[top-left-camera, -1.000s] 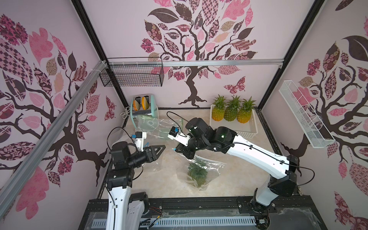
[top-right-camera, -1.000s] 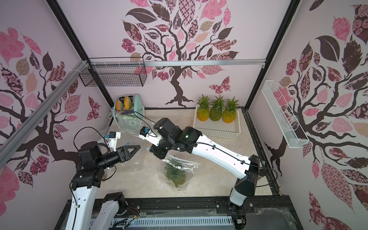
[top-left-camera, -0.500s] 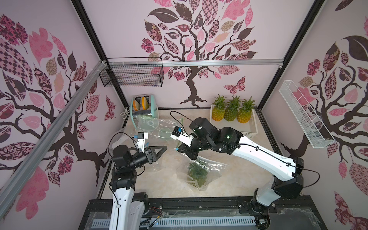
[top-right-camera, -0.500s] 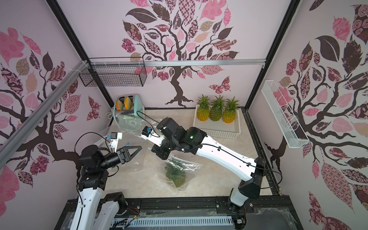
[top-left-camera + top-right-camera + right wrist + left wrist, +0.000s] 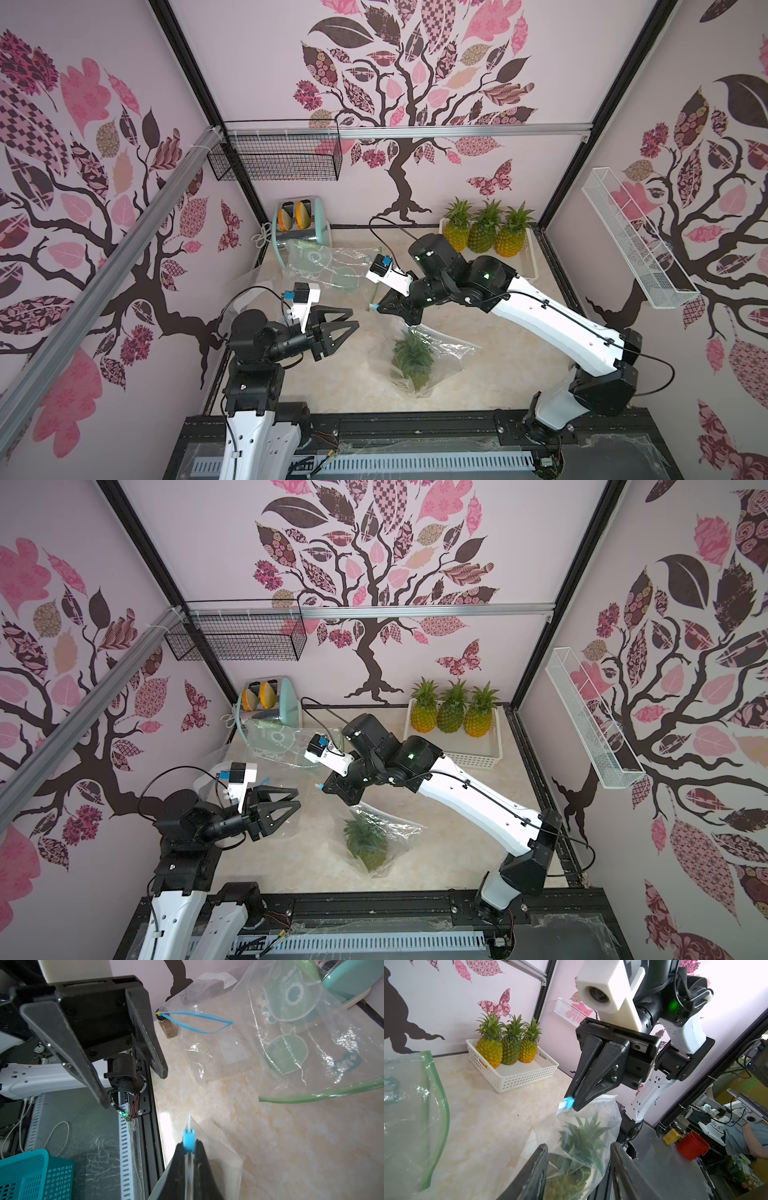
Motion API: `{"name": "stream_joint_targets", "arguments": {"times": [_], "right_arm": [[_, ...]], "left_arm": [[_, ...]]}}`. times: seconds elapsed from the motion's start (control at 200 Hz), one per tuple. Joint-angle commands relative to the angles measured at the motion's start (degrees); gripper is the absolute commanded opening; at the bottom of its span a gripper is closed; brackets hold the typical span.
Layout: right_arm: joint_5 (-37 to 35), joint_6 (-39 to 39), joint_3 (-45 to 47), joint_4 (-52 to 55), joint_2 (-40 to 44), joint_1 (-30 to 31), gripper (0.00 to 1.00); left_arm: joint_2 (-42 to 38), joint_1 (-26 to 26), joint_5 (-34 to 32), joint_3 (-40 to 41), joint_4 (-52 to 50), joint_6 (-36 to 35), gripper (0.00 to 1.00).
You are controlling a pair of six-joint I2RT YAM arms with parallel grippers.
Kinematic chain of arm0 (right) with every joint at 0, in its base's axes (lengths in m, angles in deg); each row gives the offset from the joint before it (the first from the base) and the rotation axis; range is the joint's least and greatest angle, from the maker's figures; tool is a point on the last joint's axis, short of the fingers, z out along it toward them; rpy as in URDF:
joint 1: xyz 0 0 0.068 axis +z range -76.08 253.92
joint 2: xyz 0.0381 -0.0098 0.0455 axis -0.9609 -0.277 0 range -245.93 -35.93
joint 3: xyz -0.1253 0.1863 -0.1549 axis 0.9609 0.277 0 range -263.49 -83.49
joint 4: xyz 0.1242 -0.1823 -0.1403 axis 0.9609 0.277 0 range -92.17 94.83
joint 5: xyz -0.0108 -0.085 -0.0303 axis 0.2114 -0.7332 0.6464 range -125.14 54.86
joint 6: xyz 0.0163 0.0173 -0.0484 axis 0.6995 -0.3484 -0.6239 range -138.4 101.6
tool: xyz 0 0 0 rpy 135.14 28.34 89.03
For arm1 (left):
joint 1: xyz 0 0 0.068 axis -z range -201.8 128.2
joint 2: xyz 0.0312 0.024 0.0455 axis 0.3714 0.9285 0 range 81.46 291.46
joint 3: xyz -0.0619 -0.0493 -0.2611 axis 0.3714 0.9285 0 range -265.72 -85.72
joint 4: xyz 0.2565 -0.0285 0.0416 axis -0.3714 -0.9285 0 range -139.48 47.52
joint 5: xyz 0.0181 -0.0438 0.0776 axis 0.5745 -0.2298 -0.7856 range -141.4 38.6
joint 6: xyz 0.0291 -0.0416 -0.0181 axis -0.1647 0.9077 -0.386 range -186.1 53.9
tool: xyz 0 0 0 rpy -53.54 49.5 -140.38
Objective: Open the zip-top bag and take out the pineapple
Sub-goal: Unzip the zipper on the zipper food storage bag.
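As both top views show: zip-top bag (image 5: 449, 345), pineapple (image 5: 411, 363) inside, lying near-centre on tabletop (image 5: 324, 386); right gripper (image 5: 379, 306) clamped on its top edge, moved slightly right and up; left gripper (image 5: 354, 318) left of it, closer than 1 second ago, jaws apart, empty. Left wrist: blue slider (image 5: 568, 1103) pinched between right jaws, above the crown. Right wrist: left fingers (image 5: 145, 1039) spread, clear of bag.

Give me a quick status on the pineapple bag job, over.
Left pincer open, short of the zip-top bag. Right pincer shut on its blue slider. Pineapple inside bag. Empty bags behind, not in the way.
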Motion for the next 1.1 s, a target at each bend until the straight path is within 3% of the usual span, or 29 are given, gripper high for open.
{"name": "stream_joint_targets", "arguments": {"times": [0.0, 0.36, 0.78, 1.095], "right_arm": [[3.9, -1.5, -2.5, 1.9, -0.3, -0.5, 0.05], [7.3, -2.2, -1.9, 1.4, -0.6, -1.0, 0.06], [8.2, -2.1, -2.1, -0.5, -1.5, -1.4, 0.06], [8.3, -2.1, -2.0, -1.0, -1.5, -1.5, 0.07]], "left_arm": [[2.0, 0.1, 1.5, -1.5, -2.8, -8.4, 0.51], [11.4, 0.9, 3.4, -6.8, -2.1, -12.6, 0.49], [12.6, 6.1, 5.2, -6.0, -5.6, -15.1, 0.39], [16.3, 6.7, 5.0, -7.1, -5.5, -15.9, 0.31]]}}
